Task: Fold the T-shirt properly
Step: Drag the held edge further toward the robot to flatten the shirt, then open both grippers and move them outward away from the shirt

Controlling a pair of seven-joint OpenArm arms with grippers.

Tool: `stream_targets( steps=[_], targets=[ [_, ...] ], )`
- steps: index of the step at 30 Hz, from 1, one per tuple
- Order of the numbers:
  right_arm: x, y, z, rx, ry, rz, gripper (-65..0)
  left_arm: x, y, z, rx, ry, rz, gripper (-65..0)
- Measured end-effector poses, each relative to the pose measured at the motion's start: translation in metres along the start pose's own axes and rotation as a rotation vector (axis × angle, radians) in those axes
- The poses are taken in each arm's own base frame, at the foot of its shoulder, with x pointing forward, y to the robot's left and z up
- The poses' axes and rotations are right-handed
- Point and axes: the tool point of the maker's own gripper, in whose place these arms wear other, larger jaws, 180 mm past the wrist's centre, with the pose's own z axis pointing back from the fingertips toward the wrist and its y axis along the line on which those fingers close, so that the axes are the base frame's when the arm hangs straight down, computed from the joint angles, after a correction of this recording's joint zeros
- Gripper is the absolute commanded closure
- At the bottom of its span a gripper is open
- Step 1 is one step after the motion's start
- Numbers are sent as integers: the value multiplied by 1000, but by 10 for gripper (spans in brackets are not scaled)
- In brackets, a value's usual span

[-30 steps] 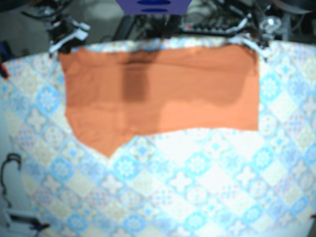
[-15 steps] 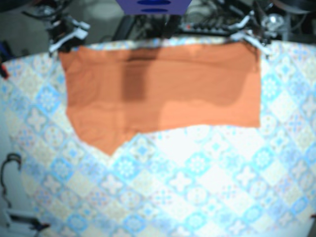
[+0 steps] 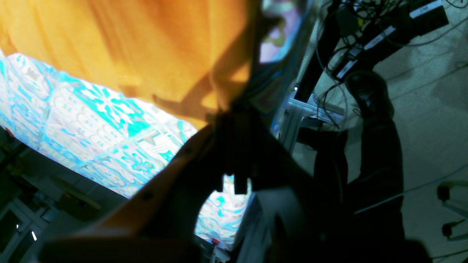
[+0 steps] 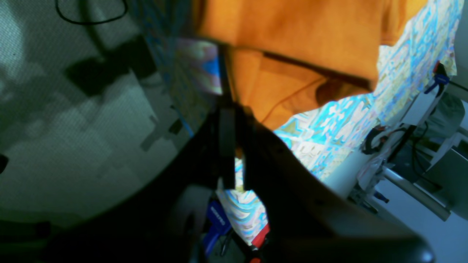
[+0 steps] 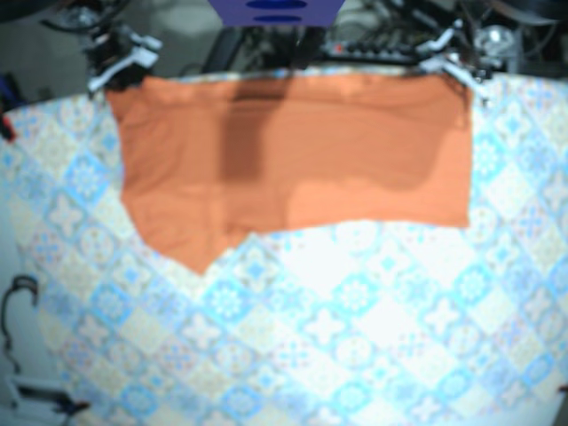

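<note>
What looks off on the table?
The T-shirt lies uneven: its near edge runs straight across most of the width, then drops into a pointed flap at the base view's left. No visible damage.

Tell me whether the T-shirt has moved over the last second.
Yes. The T-shirt slid toward the far edge of the tablecloth: its top hem now covers part of the patterned strip that showed above it.
</note>
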Motion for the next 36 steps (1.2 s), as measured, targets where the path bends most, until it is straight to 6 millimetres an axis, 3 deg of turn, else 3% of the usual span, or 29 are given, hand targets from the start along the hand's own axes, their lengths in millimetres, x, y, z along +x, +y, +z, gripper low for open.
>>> stream_targets(
  steps=[5,9,14,22,36],
  targets=[
    [0,0,0,1,2,0,-9,1,0,0,0,-1,2,-20],
    [0,1,0,1,3,1,-66,1,1,0,4,-1,3,-90],
    [-8,16,0,38,24,-3,-130,0,1,0,4,3,3,-190],
    [-10,28,2,66,29,-5,-154,0,1,0,3,2,3,-313],
    [-11,30,3,75,34,-6,-154,0,-1,0,-1,2,1,-370]
  ],
)
